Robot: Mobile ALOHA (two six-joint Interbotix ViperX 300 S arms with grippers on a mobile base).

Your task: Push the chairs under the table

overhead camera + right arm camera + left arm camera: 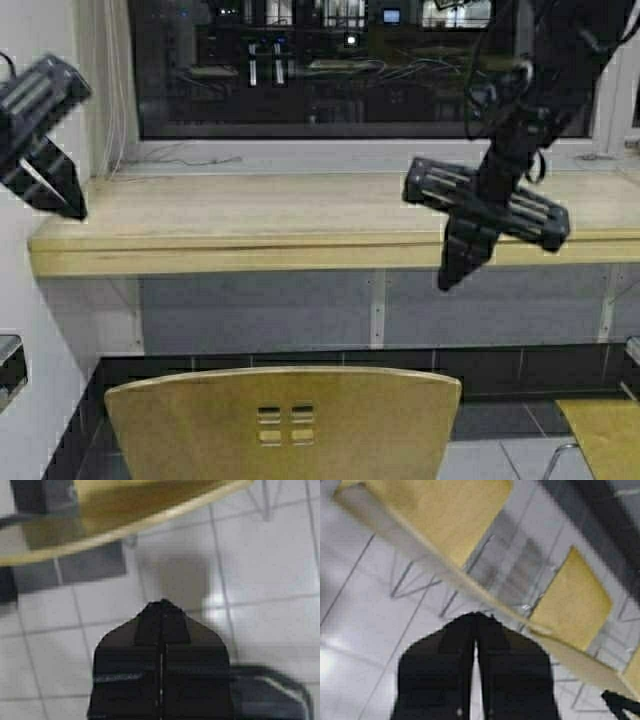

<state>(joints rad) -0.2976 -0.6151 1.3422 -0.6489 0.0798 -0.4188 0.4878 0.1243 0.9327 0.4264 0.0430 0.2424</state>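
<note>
Two chairs show in the high view: one chair backrest [285, 420] at bottom centre, a second chair [605, 430] cut off at the lower right corner. Both sit low in frame, below the desk [250, 245], which runs across mid-frame under the window [350, 65]. Left claw [70, 205] hangs at the left edge, well above the centre chair, fingers partly open. Right claw [450, 275] points down at right of centre in front of the desk edge, above the chairs, fingers pressed together, touching nothing.

My way to the open space under the counter [300, 250] is blocked by a chair [285, 420].
</note>
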